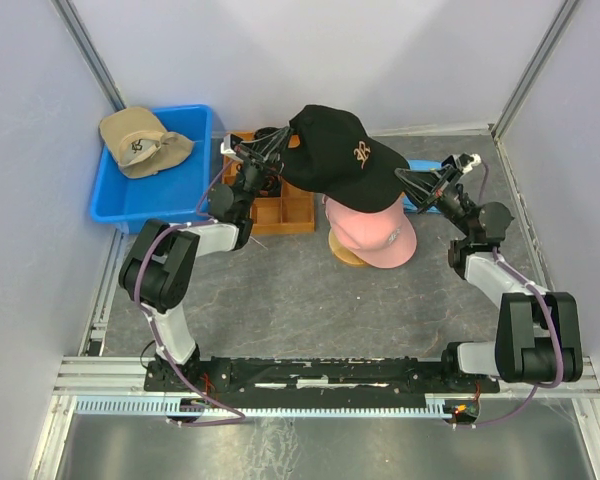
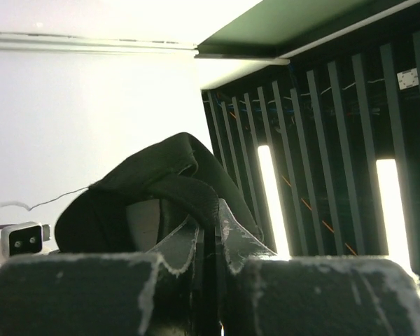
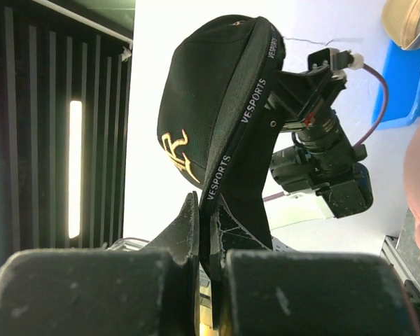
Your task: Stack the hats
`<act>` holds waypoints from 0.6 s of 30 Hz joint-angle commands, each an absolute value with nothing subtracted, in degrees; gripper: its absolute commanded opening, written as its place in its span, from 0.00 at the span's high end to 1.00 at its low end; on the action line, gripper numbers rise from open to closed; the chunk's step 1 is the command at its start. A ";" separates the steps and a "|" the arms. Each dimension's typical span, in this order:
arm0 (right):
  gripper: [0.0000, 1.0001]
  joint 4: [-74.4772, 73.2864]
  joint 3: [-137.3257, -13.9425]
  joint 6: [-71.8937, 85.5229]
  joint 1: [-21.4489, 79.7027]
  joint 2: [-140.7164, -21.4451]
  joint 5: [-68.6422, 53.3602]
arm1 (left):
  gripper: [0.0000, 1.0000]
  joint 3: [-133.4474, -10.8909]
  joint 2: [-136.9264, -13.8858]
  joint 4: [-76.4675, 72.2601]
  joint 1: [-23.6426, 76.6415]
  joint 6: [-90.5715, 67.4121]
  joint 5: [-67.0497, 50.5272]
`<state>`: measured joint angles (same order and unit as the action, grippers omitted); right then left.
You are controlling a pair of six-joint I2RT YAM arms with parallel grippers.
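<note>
Left gripper and right gripper each pinch an opposite edge of the black cap, held aloft over the pink cap. I judge it best to lower both evenly, crown centred and brims aligned, then release together.

The black cap is matt cloth. Left of it, the bin is smooth plastic and the tray is wood.

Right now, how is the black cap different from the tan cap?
The black cap is held up by the left gripper and right gripper; the tan cap rests in the blue bin. The black cap has a gold emblem; the tan cap has a dark one. Both have brims.
</note>
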<state>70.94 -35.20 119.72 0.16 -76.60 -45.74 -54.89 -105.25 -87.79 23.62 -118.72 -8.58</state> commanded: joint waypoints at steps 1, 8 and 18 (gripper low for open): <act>1.00 75.44 -33.12 146.08 -2.23 -72.63 -45.75 | 0.97 -54.49 -102.05 -99.16 23.72 -132.63 -13.26; 1.00 69.48 -30.85 140.67 -5.18 -69.24 -50.34 | 0.97 -52.72 -101.99 -99.17 23.98 -134.76 -17.03; 1.00 61.28 -34.39 135.89 -7.58 -71.63 -54.90 | 0.97 -53.15 -104.78 -99.19 23.88 -135.61 -20.63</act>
